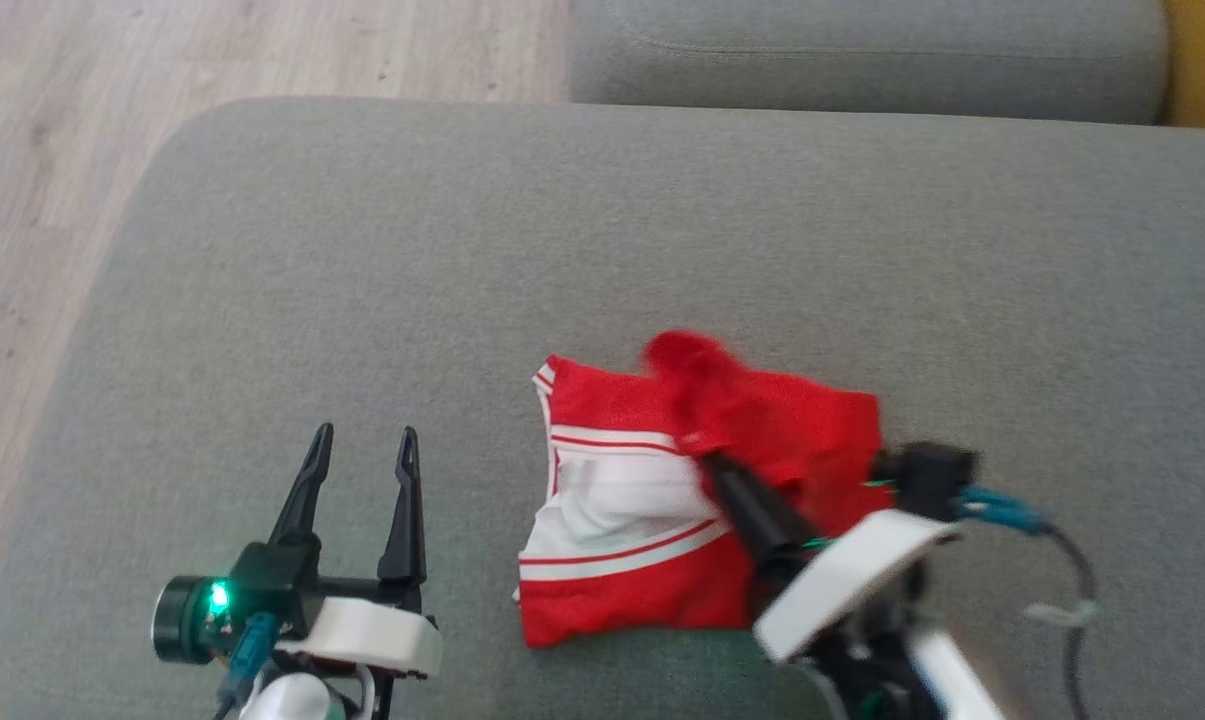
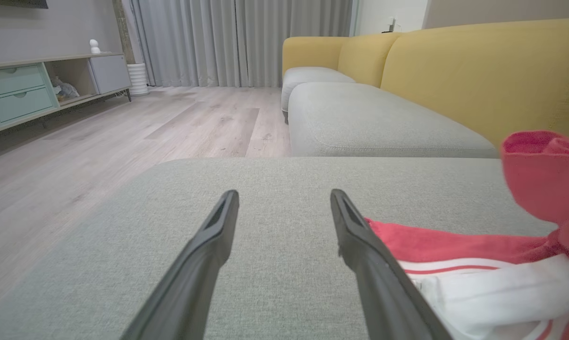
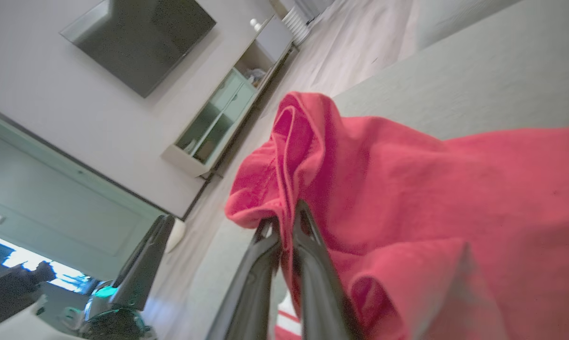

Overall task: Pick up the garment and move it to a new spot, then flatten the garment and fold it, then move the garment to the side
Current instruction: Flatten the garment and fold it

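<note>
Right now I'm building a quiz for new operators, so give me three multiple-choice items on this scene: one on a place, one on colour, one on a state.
1. Where does the garment lie?
A) on a wooden table
B) on the grey cushion
C) in a basket

2. What colours is the garment?
A) blue and yellow
B) all black
C) red and white

3. How is the right tool?
A) shut on the garment
B) open above a plate
C) shut on a cup

Key:
1 B, since grey fabric shows all around the garment.
2 C, since it is red cloth with white bands.
3 A, since its fingers pinch a raised red fold, while the left tool stands open.
</note>
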